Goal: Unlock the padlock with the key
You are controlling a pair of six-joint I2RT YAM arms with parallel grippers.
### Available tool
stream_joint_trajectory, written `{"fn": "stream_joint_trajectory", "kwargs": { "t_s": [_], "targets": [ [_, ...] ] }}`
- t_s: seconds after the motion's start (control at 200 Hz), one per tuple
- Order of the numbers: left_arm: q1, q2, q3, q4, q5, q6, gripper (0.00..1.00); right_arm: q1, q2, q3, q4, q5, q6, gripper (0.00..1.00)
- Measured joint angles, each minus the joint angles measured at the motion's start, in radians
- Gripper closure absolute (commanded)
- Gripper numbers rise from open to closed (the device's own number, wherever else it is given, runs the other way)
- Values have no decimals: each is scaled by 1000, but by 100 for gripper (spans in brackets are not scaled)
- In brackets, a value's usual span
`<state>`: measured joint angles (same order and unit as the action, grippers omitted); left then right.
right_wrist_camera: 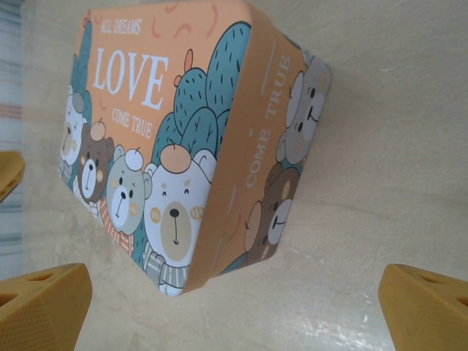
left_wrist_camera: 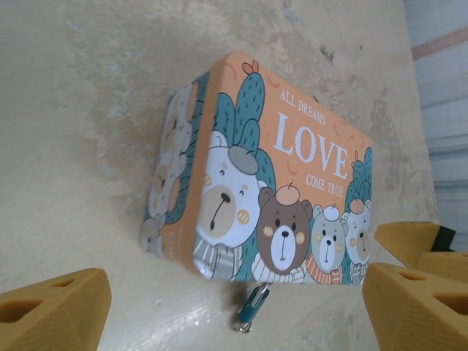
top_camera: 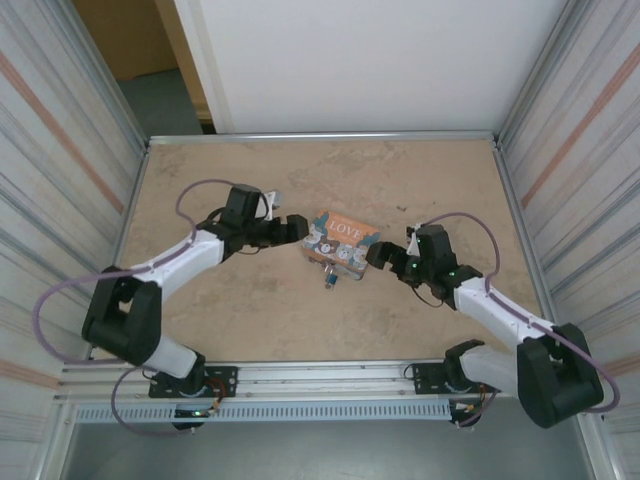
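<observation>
While both my arms reach in toward the middle of the table (top_camera: 250, 320), the box (top_camera: 341, 238) lies flat between my two grippers, lid up, with its "LOVE" print and bears facing the top camera. My left gripper (top_camera: 293, 229) sits just beside the box's left short end, and my right gripper (top_camera: 380, 256) sits just beside its right short end. As far as I can tell, neither touches it. My left jaws are spread wide with nothing held: in the left wrist view the yellow fingers (left_wrist_camera: 51, 311) stand at the two bottom corners, with the box's long side ahead of them. My right jaws are spread wide too and hold nothing. In the right wrist view their fingers (right_wrist_camera: 40, 303) stand far apart, and a corner of the box points down toward the gap. The padlock (left_wrist_camera: 251, 307) is on the table at the box's near long side, small and blue-teal, its silvery shackle end up against the box's lower edge. I cannot tell whether it is hooked to the box. From above it shows as a small dark speck just below the middle of that side.
</observation>
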<state>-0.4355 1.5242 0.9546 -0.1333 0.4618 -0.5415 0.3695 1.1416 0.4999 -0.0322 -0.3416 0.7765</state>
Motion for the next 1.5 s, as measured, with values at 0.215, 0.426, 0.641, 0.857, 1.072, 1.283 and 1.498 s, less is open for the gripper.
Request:
{"fn": "stream_joint_trajectory", "kwargs": {
  "t_s": [0.215, 0.426, 0.641, 0.857, 1.072, 1.283, 1.498],
  "targets": [
    [4, 174, 122, -3, 97, 32, 19, -3, 164, 71, 66, -51, -2, 4],
    [-1, 270, 162, -24, 160, 45, 28, -3, 229, 124, 88, -76, -9, 4],
    [-31, 284, 162, -35, 174, 48, 33, -2, 281, 191, 86, -100, -40, 4],
    [-53, 246, 135, -57, 129, 47, 34, 6, 344, 268, 37, -100, -92, 4],
    [-69, 135, 24, -74, 76, 19, 34, 49, 423, 353, 18, -98, -141, 4],
    [-85, 18, -92, -77, 42, -34, 34, 98, 515, 449, 16, -97, -165, 4],
    [-100, -86, -192, -57, 16, -92, 33, 138, 588, 529, 17, -100, -172, 4]
  ]
}}
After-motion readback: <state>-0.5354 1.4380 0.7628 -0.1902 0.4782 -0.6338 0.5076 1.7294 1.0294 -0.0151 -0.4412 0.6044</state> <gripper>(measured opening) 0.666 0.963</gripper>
